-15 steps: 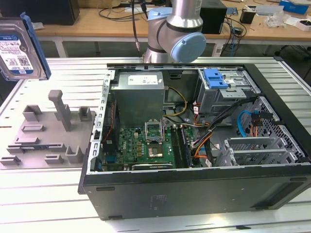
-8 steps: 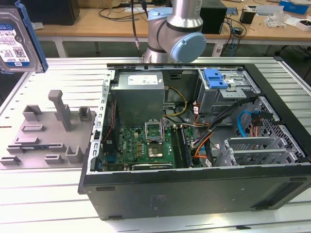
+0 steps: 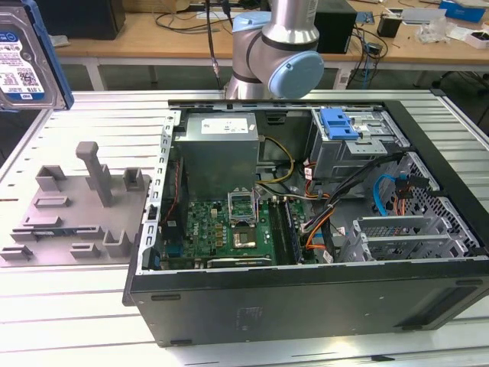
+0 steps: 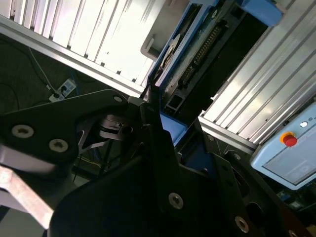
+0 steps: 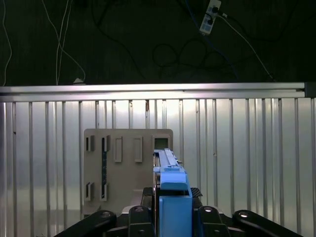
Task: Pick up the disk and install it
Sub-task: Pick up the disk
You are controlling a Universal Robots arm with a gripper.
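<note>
The disk (image 3: 23,65), silver with a white-and-blue label and a blue carrier frame, hangs in the air at the exterior view's far left, above the ribbed table. In the first wrist view the disk (image 5: 170,185) stands edge-on between the black fingers of my gripper (image 5: 174,207), which is shut on it. In the second wrist view the disk (image 4: 195,49) reaches away from my gripper (image 4: 165,136), its connector edge showing. The grey holder (image 5: 127,165) lies on the table below it.
The open computer case (image 3: 306,306) fills the middle and the exterior view's right, with a blue drive-bay latch (image 3: 340,122), a grey power supply box (image 3: 221,141) and cables inside. The grey holder (image 3: 76,206) sits left of the case. A pendant with a red button (image 4: 291,153) lies nearby.
</note>
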